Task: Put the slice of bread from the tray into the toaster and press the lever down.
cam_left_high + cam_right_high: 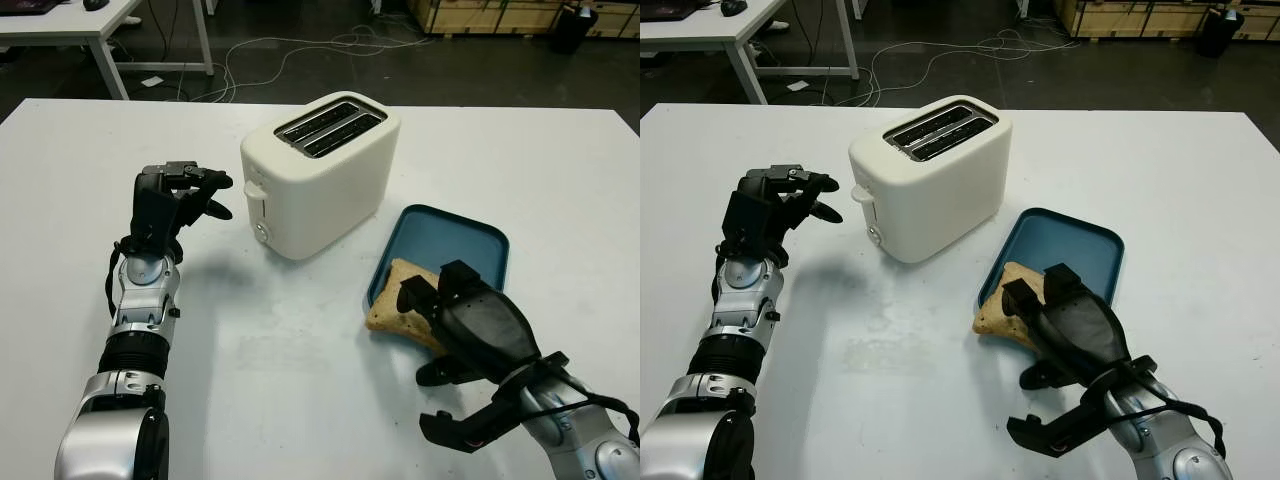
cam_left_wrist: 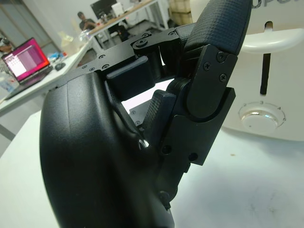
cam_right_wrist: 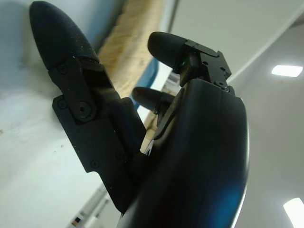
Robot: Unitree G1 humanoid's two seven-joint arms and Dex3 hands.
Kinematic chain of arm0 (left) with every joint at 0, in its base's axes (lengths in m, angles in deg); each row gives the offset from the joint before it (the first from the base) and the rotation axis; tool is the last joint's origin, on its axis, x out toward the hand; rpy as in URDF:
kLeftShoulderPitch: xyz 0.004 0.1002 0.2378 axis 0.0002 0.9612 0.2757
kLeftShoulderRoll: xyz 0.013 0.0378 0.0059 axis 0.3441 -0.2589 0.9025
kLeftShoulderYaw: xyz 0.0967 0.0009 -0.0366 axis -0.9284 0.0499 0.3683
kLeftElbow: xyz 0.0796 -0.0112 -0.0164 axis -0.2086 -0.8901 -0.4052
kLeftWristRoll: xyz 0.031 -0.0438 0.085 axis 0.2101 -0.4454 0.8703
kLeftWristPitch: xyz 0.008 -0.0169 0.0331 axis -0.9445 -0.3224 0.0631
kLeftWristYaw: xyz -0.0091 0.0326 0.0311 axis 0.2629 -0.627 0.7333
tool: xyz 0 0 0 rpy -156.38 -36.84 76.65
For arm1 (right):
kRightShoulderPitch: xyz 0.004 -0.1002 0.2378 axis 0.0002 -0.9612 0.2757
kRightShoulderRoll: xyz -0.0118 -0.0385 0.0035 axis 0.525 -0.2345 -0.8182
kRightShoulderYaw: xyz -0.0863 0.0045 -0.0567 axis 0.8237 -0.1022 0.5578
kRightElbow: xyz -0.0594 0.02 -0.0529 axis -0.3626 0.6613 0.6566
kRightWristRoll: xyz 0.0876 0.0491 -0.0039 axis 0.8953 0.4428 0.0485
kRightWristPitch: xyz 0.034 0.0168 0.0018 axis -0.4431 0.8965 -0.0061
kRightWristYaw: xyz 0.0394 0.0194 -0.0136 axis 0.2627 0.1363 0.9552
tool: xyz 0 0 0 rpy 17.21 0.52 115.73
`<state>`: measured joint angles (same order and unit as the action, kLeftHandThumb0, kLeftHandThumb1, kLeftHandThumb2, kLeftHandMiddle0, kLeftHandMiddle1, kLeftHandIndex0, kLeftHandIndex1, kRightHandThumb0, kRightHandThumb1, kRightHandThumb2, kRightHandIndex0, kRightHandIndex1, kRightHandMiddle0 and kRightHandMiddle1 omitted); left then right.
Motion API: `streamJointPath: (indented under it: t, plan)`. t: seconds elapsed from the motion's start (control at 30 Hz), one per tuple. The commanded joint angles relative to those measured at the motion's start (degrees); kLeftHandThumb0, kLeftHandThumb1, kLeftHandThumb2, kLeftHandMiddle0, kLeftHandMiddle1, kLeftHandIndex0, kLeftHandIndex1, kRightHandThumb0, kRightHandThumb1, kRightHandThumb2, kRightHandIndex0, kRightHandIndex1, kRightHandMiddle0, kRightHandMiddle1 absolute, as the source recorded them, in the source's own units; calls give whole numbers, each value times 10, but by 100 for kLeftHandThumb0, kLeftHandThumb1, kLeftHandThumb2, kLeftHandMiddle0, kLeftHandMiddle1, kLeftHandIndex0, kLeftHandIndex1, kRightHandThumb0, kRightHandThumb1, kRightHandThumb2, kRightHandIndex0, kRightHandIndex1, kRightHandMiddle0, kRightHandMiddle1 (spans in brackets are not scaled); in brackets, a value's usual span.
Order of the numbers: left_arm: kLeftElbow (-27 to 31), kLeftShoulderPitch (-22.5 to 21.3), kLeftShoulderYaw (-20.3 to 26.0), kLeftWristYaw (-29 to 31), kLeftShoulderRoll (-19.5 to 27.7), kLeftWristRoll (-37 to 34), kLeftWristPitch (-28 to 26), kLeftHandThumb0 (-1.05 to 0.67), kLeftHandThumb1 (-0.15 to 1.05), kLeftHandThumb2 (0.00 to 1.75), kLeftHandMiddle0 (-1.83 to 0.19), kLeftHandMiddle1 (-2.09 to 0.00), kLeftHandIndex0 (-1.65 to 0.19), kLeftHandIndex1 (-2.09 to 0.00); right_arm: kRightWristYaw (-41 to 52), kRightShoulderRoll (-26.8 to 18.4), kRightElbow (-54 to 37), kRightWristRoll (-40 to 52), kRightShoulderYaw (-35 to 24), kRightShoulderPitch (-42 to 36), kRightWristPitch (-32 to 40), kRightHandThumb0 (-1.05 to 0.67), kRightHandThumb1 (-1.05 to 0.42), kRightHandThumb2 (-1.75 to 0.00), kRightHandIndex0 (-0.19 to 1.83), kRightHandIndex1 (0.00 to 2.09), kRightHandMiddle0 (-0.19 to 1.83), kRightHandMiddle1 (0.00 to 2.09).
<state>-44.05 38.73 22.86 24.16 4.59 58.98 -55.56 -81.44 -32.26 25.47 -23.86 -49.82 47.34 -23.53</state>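
The right hand point(image 1: 470, 320) closes in on the bread point(image 1: 400, 300) at the tray's near edge; the step in hand looks like the pick-up, not yet a firm grasp. Its fingers point(image 3: 166, 45) arch over the slice's near side with the thumb low against the table; whether they pinch the crust cannot be told. The slice lies half on the blue tray point(image 1: 470, 240), half over its near rim onto the white table point(image 1: 300, 380), just beyond and under the palm. Next, by this reading: clamp, lift clear, carry leftward to the slots. Farther off, the toaster point(image 1: 320, 185) stands upright, slots empty, lever point(image 1: 256, 187) up; beside it the left hand point(image 1: 180, 200) hovers curled, holding nothing, near the lever.
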Motion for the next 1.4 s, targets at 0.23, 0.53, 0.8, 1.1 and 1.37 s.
streamJointPath:
  t: [0.23,0.53,0.8,1.1,1.37]
  plan:
    - [0,-6,3,3,3,-4,5,-105,87,0,-157,-65,-157,-34,-113,-9,83,-95,34,10,11,-93,-71,-2,0,164,0,147]
    - [1,-5,3,4,1,-5,4,-105,86,0,-157,-66,-157,-33,-111,-15,97,-85,29,32,12,-49,40,-174,10,174,0,168]
    - [2,-4,1,2,2,-2,4,-105,87,0,-157,-65,-157,-33,-97,-44,104,-109,41,51,1,-76,17,-133,115,115,75,119]
    - [1,-4,2,3,1,-4,5,-105,86,0,-157,-66,-157,-33,-111,-52,94,-13,27,59,-35,-97,-48,-70,157,141,138,80]
    - [1,-4,2,1,2,-2,6,-105,87,0,-157,-65,-157,-34,-12,-38,90,101,12,85,-32,-103,-91,-11,157,130,154,87]
